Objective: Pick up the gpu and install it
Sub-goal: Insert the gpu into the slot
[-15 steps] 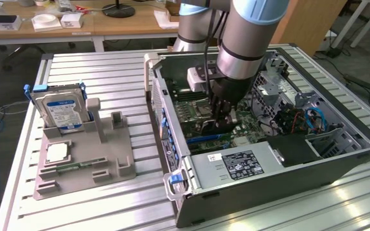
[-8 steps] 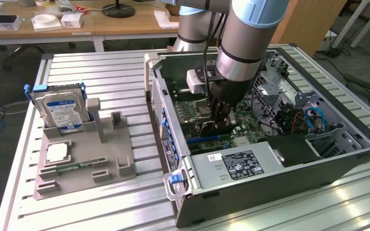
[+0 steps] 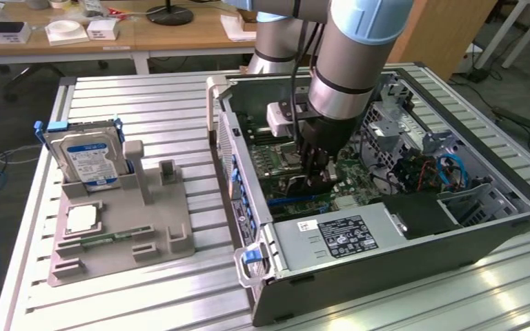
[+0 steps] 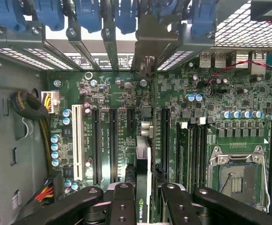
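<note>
Ext cam: high, well back from gripper [image 3: 319,181], angled down over table [image 3: 154,103] & open PC case [image 3: 413,269]. Wrist cam: just behind gripper, v. close, looks past its fingers [image 4: 121,206] straight onto motherboard [image 4: 126,93]. Shared: motherboard area beneath gripper.

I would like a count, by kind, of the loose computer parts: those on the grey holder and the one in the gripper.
hard drive: 1
processor: 1
memory stick: 1
gpu, in the gripper: 1
Total: 4
</note>
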`<state>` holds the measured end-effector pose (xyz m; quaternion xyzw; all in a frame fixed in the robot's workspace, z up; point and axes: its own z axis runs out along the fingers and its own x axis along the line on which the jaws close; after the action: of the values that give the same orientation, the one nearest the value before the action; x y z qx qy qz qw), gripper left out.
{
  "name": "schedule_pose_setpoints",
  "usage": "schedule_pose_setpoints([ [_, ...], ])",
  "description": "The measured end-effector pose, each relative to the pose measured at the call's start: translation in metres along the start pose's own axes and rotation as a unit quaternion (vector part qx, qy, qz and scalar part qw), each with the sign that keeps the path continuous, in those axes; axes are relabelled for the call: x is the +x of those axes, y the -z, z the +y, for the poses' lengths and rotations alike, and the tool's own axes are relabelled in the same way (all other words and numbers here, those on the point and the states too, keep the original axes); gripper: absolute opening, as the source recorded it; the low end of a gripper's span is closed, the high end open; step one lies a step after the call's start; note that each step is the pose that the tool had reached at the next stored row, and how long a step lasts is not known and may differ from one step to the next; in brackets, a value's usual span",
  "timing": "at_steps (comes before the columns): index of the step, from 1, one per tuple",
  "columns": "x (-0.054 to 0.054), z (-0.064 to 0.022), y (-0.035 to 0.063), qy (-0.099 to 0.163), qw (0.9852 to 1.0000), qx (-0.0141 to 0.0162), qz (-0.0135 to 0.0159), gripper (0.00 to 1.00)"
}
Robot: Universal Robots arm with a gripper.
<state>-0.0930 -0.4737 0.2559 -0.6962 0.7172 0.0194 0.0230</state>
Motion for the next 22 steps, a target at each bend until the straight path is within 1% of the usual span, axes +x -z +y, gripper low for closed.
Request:
schedule_pose_setpoints([
  [11, 0.0004, 0.0004, -0.0057, 0.0, 1.0, -0.0001, 0.0001, 0.26],
  [22, 0.0004, 0.0006, -0.0061, 0.0, 1.0, 0.0, 0.0, 0.26],
])
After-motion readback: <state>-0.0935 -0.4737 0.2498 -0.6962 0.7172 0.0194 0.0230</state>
